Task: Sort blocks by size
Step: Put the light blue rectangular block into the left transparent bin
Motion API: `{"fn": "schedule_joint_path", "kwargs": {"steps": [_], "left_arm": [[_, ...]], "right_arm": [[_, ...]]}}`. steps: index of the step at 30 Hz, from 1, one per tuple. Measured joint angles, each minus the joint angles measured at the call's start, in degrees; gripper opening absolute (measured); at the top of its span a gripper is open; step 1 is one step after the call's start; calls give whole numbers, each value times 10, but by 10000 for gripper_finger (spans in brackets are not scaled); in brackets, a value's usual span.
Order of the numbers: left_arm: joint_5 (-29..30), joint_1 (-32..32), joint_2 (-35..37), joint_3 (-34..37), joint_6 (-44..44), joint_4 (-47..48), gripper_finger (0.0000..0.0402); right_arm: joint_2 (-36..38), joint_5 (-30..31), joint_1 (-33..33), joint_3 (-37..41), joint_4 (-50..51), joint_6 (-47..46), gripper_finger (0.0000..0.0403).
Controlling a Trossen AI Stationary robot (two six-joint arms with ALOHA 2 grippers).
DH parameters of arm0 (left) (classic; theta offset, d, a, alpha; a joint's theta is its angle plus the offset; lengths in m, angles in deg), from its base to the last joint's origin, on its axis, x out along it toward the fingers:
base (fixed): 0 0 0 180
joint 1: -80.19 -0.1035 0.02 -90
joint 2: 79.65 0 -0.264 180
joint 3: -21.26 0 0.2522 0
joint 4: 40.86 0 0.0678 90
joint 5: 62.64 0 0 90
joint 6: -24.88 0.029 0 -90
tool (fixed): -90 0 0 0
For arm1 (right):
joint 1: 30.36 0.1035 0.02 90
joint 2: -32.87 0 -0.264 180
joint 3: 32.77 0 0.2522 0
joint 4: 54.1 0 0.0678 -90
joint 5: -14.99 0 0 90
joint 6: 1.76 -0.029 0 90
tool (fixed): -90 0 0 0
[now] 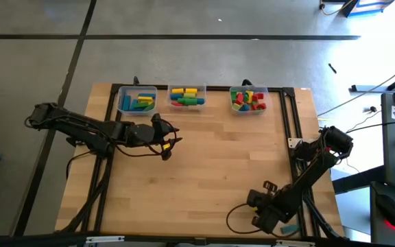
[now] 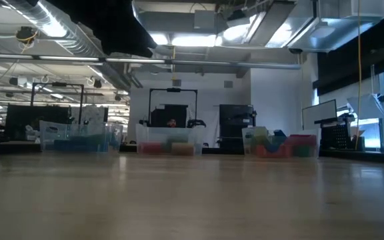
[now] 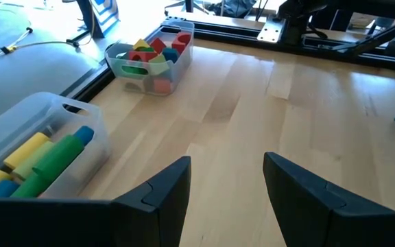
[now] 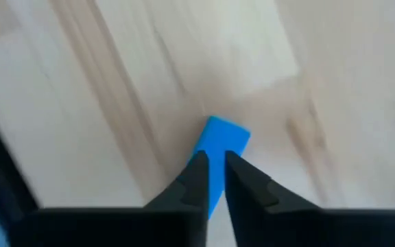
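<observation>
— Three clear bins of sorted blocks line the far edge of the table. What's left?

— Two blue blocks, at the near right corner, diagonally opposite the bins. The right gripper pinches one, fingers nearly together, its long axis running between them.

— And the left gripper?

— Spread, holding nothing, hovering just before the bins. The right arm probably carries the block across.

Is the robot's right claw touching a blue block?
Touching. In the right wrist view, the right gripper has both dark fingers pressed against the sides of a blue block.
</observation>
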Motion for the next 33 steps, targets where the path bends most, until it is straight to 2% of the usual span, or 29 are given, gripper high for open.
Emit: {"fn": "schedule_joint_path", "kwargs": {"steps": [4,8,14,19,23,26,29,33], "left_arm": [[0,0,-1,0,1,6,180],[0,1,-12,0,-11,18,180],[0,1,-26,0,-11,15,180],[0,1,-26,0,-11,15,180],[0,1,-26,0,-11,16,180],[0,1,-26,0,-11,16,180],[0,1,-26,0,-10,17,180],[0,1,-26,0,-10,18,180]], "right_arm": [[0,26,-13,0,5,31,8],[0,21,-22,0,5,30,16],[1,-83,-29,0,5,-8,78],[1,-106,-28,0,5,-28,167],[1,-106,-28,0,3,-28,241],[1,-88,-16,0,3,-28,279],[1,-46,3,0,4,-31,293],[2,-13,19,16,-7,-91,290]]}}
